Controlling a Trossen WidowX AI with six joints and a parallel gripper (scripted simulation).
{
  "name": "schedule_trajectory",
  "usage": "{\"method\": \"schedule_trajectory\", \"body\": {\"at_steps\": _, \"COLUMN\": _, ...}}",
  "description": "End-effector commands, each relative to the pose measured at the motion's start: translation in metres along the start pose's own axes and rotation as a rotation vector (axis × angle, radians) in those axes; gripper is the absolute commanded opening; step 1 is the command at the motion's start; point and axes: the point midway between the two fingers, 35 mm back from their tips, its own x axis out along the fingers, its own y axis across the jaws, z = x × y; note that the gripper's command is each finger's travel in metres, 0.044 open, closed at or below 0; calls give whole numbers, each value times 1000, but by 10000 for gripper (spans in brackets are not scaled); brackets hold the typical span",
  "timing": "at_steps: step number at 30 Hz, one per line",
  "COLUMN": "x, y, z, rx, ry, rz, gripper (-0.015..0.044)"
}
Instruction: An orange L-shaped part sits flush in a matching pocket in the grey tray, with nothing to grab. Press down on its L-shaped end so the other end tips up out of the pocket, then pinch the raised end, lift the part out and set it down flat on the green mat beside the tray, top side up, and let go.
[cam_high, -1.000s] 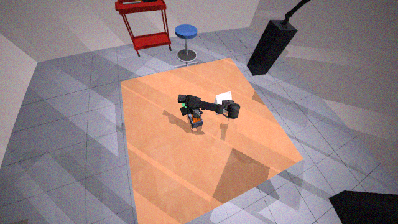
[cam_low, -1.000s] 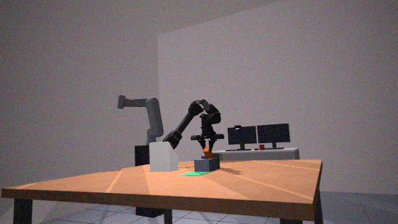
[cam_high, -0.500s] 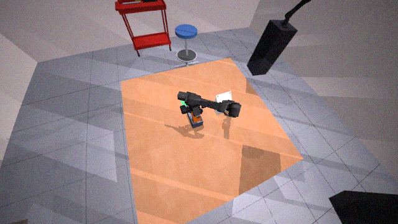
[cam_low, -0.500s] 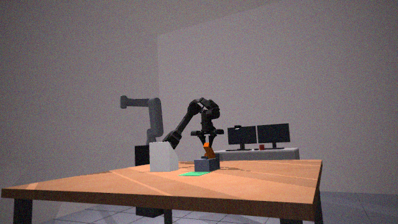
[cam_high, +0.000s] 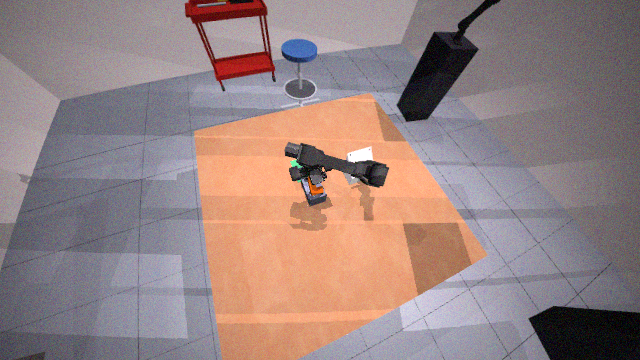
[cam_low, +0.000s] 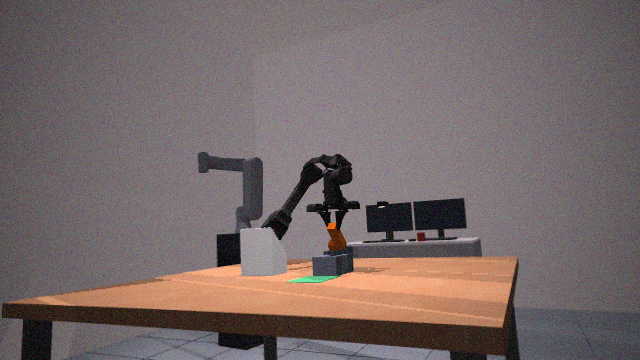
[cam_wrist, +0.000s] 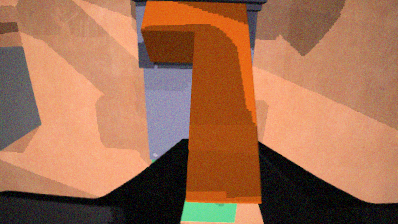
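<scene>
The orange part (cam_high: 316, 189) (cam_low: 336, 239) (cam_wrist: 222, 110) hangs steeply tilted, its L-shaped end lowest. My gripper (cam_low: 333, 223) (cam_wrist: 220, 148) is shut on its raised straight end, one black finger on each side. The L-shaped end is just over the far part of the grey tray (cam_high: 317, 201) (cam_low: 325, 266) (cam_wrist: 168, 105); whether it still touches the tray's top is hard to tell. The green mat (cam_high: 295, 163) (cam_low: 312, 279) (cam_wrist: 210, 213) lies flat on the table beside the near end of the tray, partly hidden by the arm in the top view.
A white block (cam_high: 361, 154) (cam_low: 257, 252) stands at the arm's base, to the left of the tray in the exterior view. The wooden table (cam_high: 280, 270) (cam_low: 200, 300) carries everything. A blue stool (cam_high: 299, 50) and a red cart (cam_high: 244, 65) stand beyond the table.
</scene>
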Motion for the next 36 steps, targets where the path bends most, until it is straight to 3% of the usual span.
{"method": "schedule_trajectory", "body": {"at_steps": 1, "x": -8, "y": -1, "z": -1, "rx": -8, "ry": 5, "rz": -4, "gripper": 0}}
{"method": "schedule_trajectory", "body": {"at_steps": 12, "x": -10, "y": 0, "z": -6, "rx": -8, "ry": 5, "rz": -4, "gripper": 0}}
{"method": "schedule_trajectory", "body": {"at_steps": 36, "x": -8, "y": 9, "z": -107, "rx": -8, "ry": 12, "rz": -5, "gripper": 0}}
